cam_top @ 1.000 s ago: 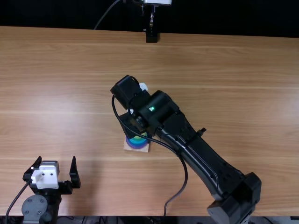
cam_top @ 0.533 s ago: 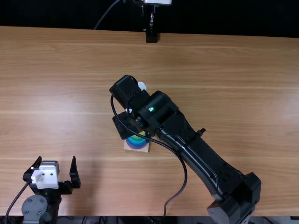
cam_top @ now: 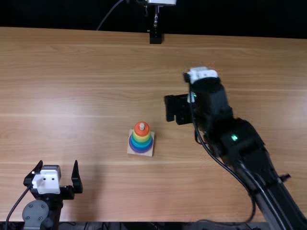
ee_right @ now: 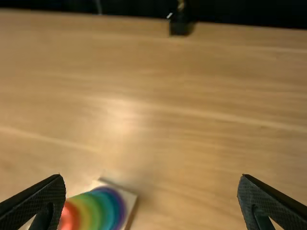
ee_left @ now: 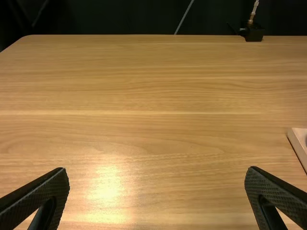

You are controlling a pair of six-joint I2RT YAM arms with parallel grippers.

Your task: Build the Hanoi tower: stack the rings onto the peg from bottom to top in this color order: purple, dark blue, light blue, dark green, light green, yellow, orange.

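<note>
Standing beyond the stacked rings (cam_top: 141, 138), a black mount (cam_top: 155, 38)

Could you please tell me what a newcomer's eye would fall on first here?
Probably the rainbow tower, purple at the bottom and orange on top, near the table's middle. Next comes the big black right arm, to the tower's right in the top view, its gripper open. The open left gripper sits at the lower left.
</note>
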